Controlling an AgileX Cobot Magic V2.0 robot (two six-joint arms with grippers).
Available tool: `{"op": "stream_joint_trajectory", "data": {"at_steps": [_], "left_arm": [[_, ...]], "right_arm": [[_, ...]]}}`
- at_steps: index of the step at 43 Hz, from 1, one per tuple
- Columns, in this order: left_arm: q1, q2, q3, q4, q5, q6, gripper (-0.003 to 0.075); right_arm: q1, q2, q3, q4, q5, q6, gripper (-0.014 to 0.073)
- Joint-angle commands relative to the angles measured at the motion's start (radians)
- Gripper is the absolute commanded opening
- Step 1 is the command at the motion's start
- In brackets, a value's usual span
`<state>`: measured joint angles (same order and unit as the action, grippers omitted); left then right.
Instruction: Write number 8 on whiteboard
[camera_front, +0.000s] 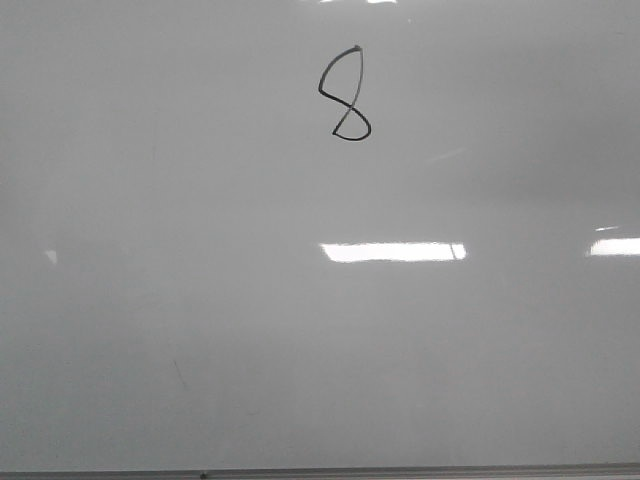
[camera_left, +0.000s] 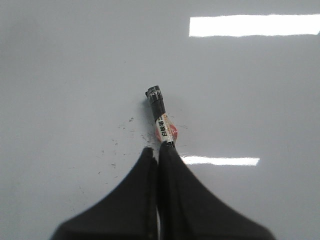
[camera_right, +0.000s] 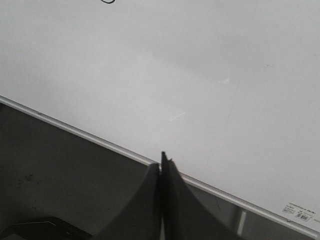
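— Where do we find the number 8?
— High on the whiteboard, near centre, drawn complete.
— And the tools?
— We note the left gripper clamped on a marker, well apart from the figure; the right gripper pressed together, empty, over the board's edge.

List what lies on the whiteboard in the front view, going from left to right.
Small glare spot on the whiteboard at far left → the number 8 → long bright light reflection → second light reflection at the right edge.
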<state>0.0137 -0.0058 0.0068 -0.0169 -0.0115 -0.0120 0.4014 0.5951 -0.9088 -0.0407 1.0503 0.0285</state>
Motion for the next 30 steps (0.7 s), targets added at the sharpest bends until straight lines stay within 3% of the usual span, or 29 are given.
{"op": "stream_joint_trajectory", "data": {"at_steps": [1, 17, 30], "left_arm": [[-0.007, -0.014, 0.012, -0.009, -0.087, -0.002, -0.0021], [-0.007, -0.014, 0.012, -0.009, -0.087, -0.002, -0.0021], [-0.007, -0.014, 0.012, -0.009, -0.087, -0.002, -0.0021]], "right_arm": [[0.000, 0.002, -0.021, -0.014, -0.061, 0.002, -0.0071], [-0.003, -0.013, -0.011, -0.022, -0.067, 0.002, -0.0071], [-0.287, -0.224, 0.222, -0.053, -0.235, 0.001, -0.0071]]}}
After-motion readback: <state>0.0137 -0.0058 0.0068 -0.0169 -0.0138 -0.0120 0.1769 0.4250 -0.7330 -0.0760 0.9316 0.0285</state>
